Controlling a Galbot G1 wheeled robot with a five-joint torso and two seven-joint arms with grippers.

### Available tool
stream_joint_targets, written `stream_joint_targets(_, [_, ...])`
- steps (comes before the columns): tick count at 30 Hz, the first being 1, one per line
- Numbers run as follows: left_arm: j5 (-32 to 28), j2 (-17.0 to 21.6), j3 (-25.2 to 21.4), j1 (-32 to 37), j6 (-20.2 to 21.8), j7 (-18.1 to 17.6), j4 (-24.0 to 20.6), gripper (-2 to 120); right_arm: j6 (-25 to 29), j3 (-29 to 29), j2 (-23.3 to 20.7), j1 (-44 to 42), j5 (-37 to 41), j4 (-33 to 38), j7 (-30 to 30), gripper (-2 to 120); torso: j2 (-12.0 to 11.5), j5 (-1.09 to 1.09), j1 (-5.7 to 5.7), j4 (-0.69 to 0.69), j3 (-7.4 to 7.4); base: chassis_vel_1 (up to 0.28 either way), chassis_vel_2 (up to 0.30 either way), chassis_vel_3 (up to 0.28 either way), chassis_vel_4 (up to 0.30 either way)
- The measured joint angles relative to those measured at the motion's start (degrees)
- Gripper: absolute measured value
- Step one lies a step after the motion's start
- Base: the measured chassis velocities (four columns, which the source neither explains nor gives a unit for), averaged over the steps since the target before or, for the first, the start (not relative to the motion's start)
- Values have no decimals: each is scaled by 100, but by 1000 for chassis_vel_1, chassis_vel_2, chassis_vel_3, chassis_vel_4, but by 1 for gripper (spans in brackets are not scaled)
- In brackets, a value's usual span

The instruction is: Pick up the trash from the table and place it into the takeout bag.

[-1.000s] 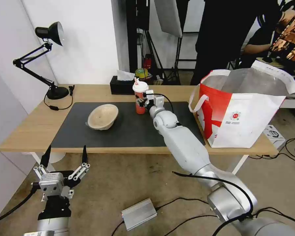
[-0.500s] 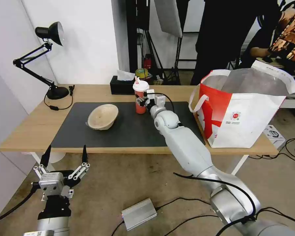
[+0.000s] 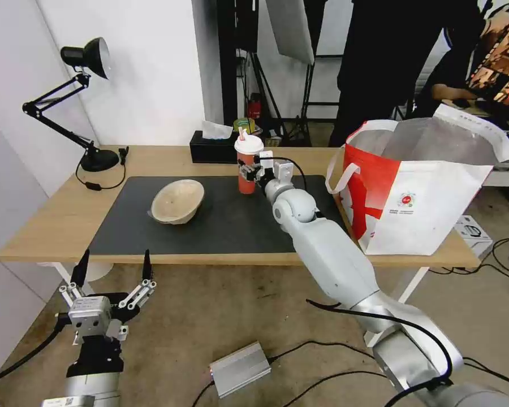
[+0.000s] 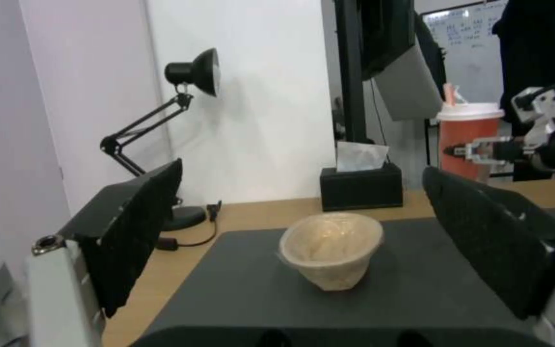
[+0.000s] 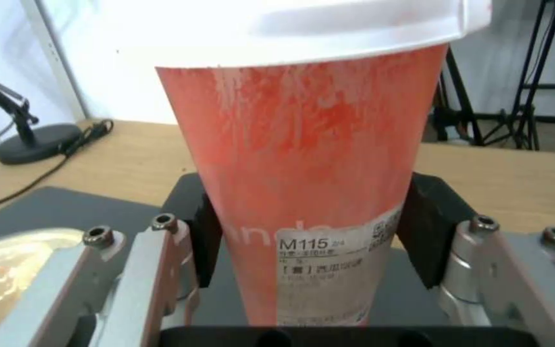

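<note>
Right claw (image 3: 250, 172) pinching the cup (image 3: 248, 167) midway up its wall, above the mat | bag (image 3: 418, 186) well off to its side | risk: top-heavy cup tipping, lid popping | left claw (image 3: 110, 282) spread, parked in front of table (image 3: 51, 226)

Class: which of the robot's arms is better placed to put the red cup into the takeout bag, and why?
The right. The right gripper already clamps the red cup, on the side nearer the takeout bag. The left gripper hangs open in front of the table edge.

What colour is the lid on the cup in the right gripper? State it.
White, on a red cup held by the right gripper; the head view shows it best.
</note>
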Motion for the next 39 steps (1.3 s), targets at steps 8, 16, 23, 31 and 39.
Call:
stream_joint_targets(8, [-1, -1, 3, -29, 0, -4, -3, 100, -38, 45, -354, -143, 189, 533, 224, 50, 0, 0, 0, -1, 0, 0, 0, 0, 0])
stream_joint_targets(16, [-12, 13, -11, -36, 0, -7, -33, 100, -184, 117, -601, -212, 486, 1191, 544, 49, 0, 0, 0, 0, 0, 0, 0, 0, 0])
stream_joint_targets(23, [-25, 15, -27, -49, 0, -13, -40, 100, -407, 111, -886, -223, 824, 1782, 861, 49, 0, 0, 0, -1, 0, 0, 0, 0, 0])
stream_joint_targets(31, [-29, 6, -43, -69, 0, -16, -40, 100, -666, 140, -1318, -128, 1461, 2415, 1131, 50, 0, 0, 0, -1, 0, 0, 0, 0, 0])
stream_joint_targets(39, [-37, 11, -33, -132, 0, -17, 5, 100, -855, 397, -1765, -21, 2065, 2971, 1376, 50, 0, 0, 0, -1, 0, 0, 0, 0, 0])
